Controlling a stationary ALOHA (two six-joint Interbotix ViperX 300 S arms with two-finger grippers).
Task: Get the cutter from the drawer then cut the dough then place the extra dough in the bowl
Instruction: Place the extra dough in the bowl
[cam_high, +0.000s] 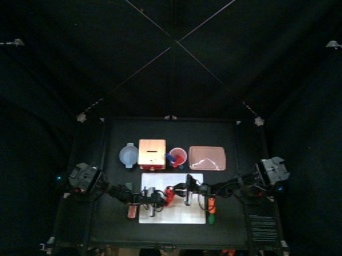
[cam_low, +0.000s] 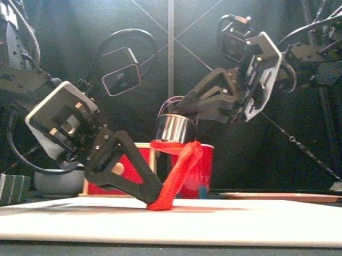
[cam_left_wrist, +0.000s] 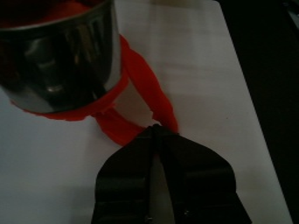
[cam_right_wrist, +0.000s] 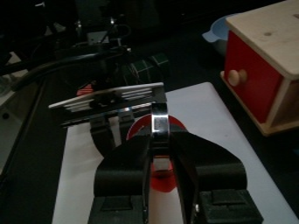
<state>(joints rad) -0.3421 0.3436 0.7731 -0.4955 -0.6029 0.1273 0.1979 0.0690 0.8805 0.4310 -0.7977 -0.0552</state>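
Red dough (cam_low: 170, 192) shows in the front view as a thin, shiny band stretched at a slant, its high end under the cutter (cam_low: 174, 127) and its low end at the white board (cam_low: 247, 220). The left gripper (cam_low: 151, 201) pinches that low end, jaws closed on it. The right gripper (cam_low: 189, 116) holds the steel cutter upright above the board. From the top, both grippers meet over the board at the table's front middle, and behind it the bowl (cam_high: 128, 155), the wooden box (cam_high: 155, 153) and the pink tray (cam_high: 207, 157) stand in a row. At the left wrist, the dough strip runs lengthwise from the cutter's foot straight into the closed jaws. At the right wrist, the jaws are clamped on the cutter's thin metal top, with dough below it and the box's red drawer front off to one side.
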